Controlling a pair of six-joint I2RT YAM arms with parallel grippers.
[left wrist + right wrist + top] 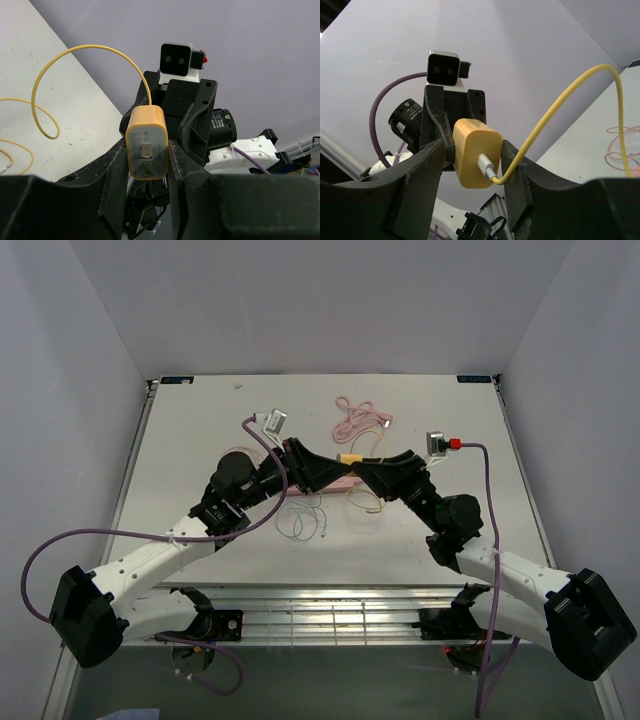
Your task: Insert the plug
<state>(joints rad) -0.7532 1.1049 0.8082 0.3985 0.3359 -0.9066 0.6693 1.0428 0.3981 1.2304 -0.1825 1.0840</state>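
Yellow plastic charger block is held by the left gripper while the right closes around it, and I judge that coming shared hold to be the main risk. The left gripper has its fingers closed to the block's width and pressing its flanks. The face with two metal contacts is turned toward this gripper's camera. If this arm pulls or twists while the other clamps, the block could skew, slip out and drop to the pale table below. On the opposite face the white plug looks seated in its port, though how deep cannot be told. A tug on the looping yellow cable could work it loose. The right gripper is still closing on the block, fingers not yet gripping its sides. Releasing unevenly might lever the plug sideways.

The left arm reaches up and inward from its base, forearm angled toward centre. The right arm mirrors it, so the grippers meet tip to tip above mid-table, near a pink coiled cable.
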